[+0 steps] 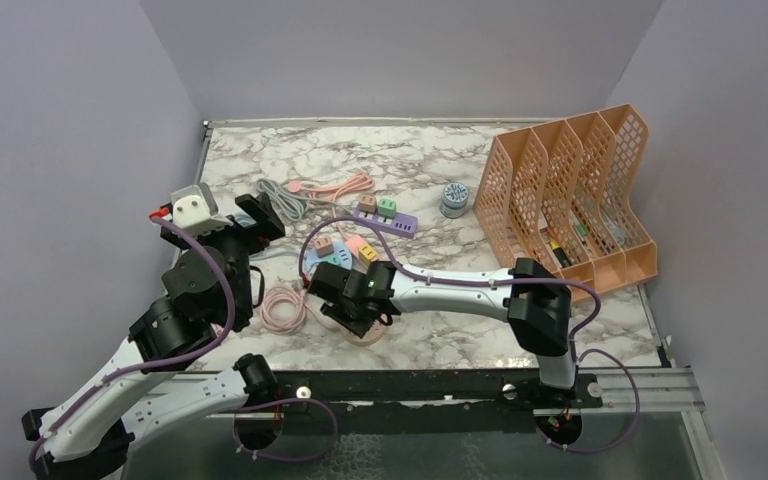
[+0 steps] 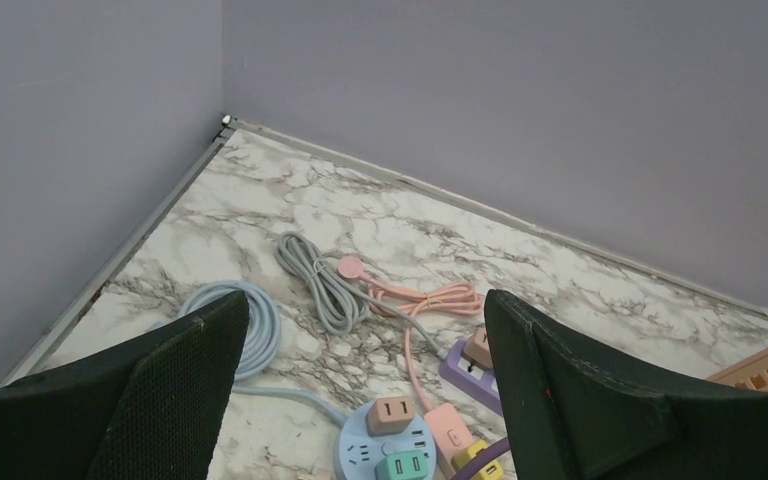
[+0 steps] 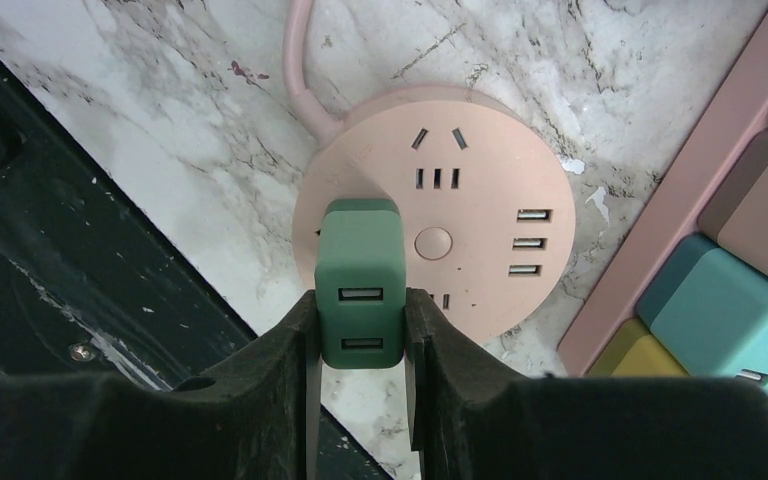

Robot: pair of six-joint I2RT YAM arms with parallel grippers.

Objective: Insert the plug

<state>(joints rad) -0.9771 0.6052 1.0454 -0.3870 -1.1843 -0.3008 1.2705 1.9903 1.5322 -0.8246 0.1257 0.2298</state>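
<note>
Right hand [image 3: 360, 335]: both fingers are clamped on the side faces of the green plug cube [image 3: 360, 265], at lower centre of the right wrist view. The side grip leaves the cube's USB face clear and probably points the prongs downward.
Plug position: over the left portion of the pink round socket hub [image 3: 470, 230], which lies flat on the counter [image 3: 160, 120] near its front edge. The prongs are hidden, so seating cannot be confirmed.
Free sockets: one slot group is open at the hub's upper centre, with three USB ports at its right.
Left hand [image 2: 365, 305]: fingers are apart and hold nothing. It is raised at the left of the overhead view, likely parked clear of the work.
Neighbouring items: a pink strip [image 3: 680, 200] with a teal adapter [image 3: 720, 310] sits just right of the hub.
Step judged: alignment and downward press.
Risk: nothing holds the hub, so an off-axis push could slide it.
</note>
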